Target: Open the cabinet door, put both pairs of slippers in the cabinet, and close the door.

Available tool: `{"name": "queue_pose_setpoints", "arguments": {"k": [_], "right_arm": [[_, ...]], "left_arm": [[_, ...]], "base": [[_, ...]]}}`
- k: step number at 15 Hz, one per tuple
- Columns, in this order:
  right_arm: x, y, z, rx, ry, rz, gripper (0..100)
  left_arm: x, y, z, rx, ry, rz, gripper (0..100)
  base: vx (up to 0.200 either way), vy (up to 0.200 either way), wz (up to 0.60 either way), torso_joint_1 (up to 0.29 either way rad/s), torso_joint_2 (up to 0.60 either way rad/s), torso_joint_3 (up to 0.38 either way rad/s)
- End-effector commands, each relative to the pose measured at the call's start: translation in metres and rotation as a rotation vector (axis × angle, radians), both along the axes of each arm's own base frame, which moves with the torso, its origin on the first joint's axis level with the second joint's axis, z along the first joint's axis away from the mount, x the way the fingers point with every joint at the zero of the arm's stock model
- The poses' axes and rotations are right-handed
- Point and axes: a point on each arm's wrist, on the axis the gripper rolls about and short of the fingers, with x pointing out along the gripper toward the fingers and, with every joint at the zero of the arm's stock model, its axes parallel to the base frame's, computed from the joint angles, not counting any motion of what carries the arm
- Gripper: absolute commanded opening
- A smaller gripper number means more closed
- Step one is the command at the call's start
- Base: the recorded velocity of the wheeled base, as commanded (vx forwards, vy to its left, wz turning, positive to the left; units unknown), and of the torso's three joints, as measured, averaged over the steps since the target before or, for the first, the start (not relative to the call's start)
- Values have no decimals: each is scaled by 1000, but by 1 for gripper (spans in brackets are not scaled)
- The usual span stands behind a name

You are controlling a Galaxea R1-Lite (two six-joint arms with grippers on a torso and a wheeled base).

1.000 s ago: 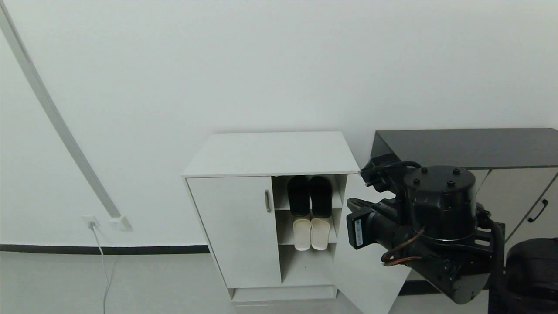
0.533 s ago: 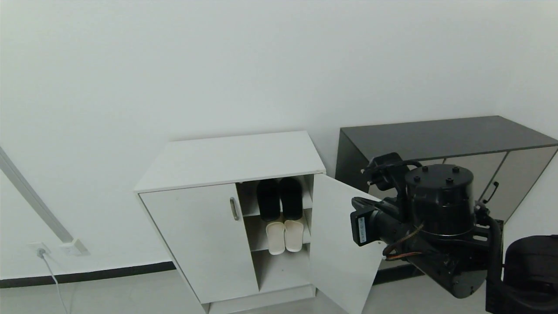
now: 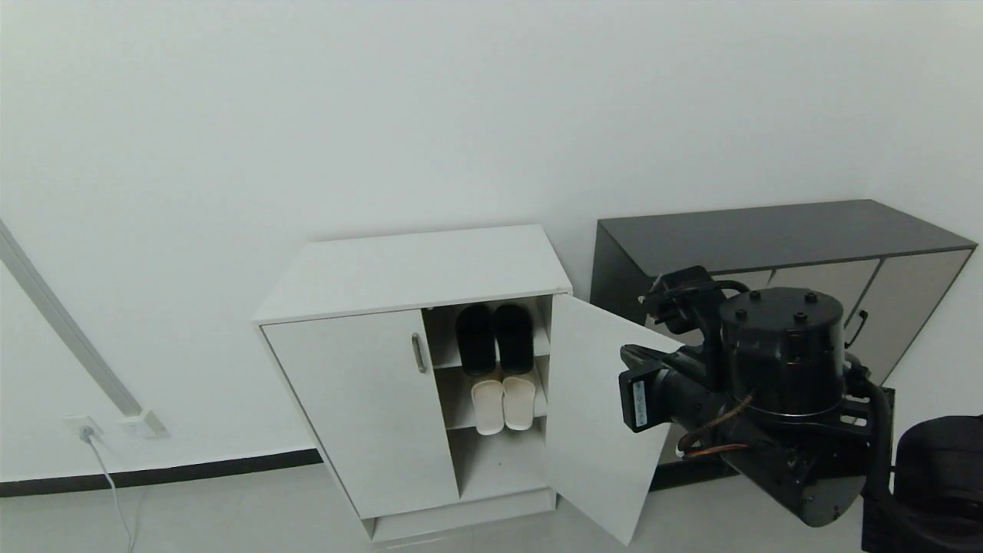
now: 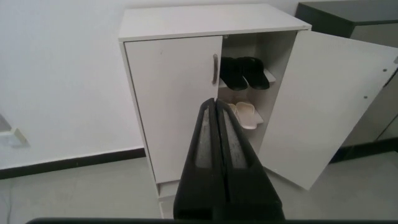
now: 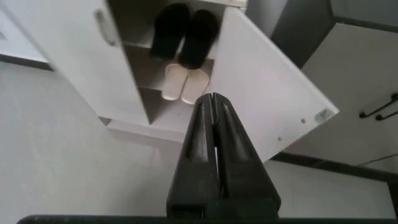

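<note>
The white cabinet stands against the wall with its left door closed and its right door swung open. Black slippers lie on the upper shelf, white slippers on the shelf below. My right arm hovers beside the open door, on its inner side. My right gripper is shut and empty, above the floor in front of the open door. My left gripper is shut and empty too, in front of the closed door.
A dark sideboard stands right of the cabinet, just behind the open door. A wall socket with a cable and a slanted conduit are at the left. Bare floor lies in front of the cabinet.
The head camera has swung, so the cabinet sits further left in the picture than a second ago. The slippers, the open door and my right arm look unchanged.
</note>
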Motion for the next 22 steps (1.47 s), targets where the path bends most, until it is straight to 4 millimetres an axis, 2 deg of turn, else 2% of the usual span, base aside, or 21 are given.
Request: {"name": "queue_pose_setpoints", "arguments": {"k": [1,2,4,6,11,16,18,22], "right_arm": [[12,-5,-5,-22,6,-38,0],[22,-8,-7,-22,10,-68,0],[59,-26,-10,-11,14,-158,0],[94,-42,-5,13,20,-178,0],[155,-56,-7,16,51,-232,0],[193,-63,-30,4,89,-268,0],[203,-65,-36,4,96,-271,0],[219,-70,-62,-11,148,-286,0]], "left_arm": [[0,0,0,0,0,0,0],[0,0,0,0,0,0,0],[0,0,0,0,0,0,0],[0,0,0,0,0,0,0],[0,0,0,0,0,0,0],[0,0,0,-1,0,0,0],[0,0,0,-3,0,0,0],[0,0,0,-1,0,0,0]], "base": [[0,0,0,0,0,0],[0,0,0,0,0,0],[0,0,0,0,0,0],[0,0,0,0,0,0],[0,0,0,0,0,0],[0,0,0,0,0,0],[0,0,0,0,0,0],[0,0,0,0,0,0]]}}
